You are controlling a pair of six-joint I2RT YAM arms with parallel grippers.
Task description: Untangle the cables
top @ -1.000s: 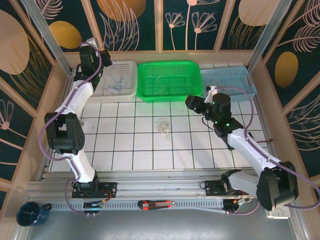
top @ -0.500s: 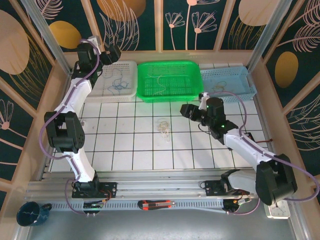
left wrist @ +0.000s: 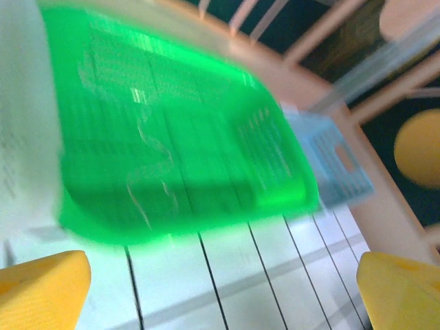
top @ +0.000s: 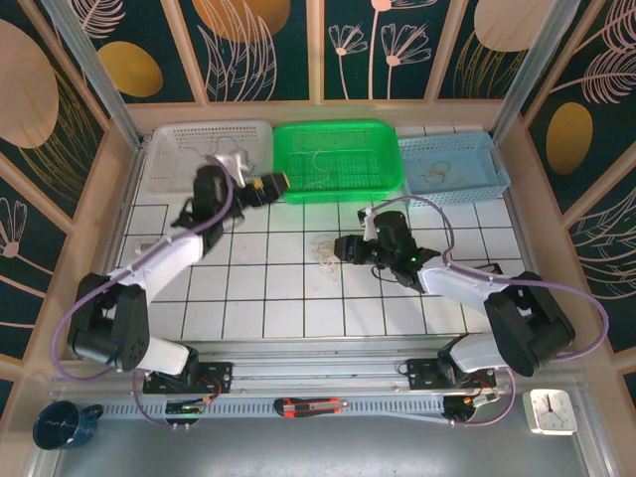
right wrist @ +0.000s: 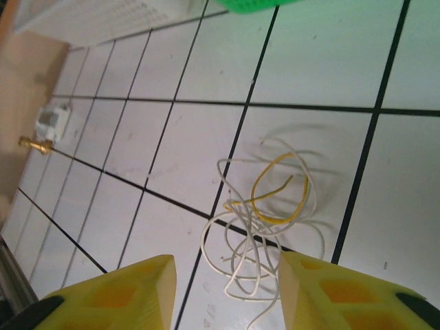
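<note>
We find the clump of cables (top: 323,253) lying loose on the white tiles (top: 248,298) near the middle of the table, with the right gripper (top: 345,248) low and just beside it on its right, pointing at it. From the right wrist the clump lies straight ahead, its nearest whitish loops reaching into the gap between the yellow fingers (right wrist: 117,292), which stand apart with nothing clamped. It has no clear long axis; a yellow strand (right wrist: 275,189) arcs through its far half. The left gripper (top: 273,183) hangs at the near rim of the green tray (top: 388,189), fingers wide apart and empty, well apart from the clump, so we judge the right arm the nearer. Nothing stands between; a pinch here would likely catch several loops at once
</note>
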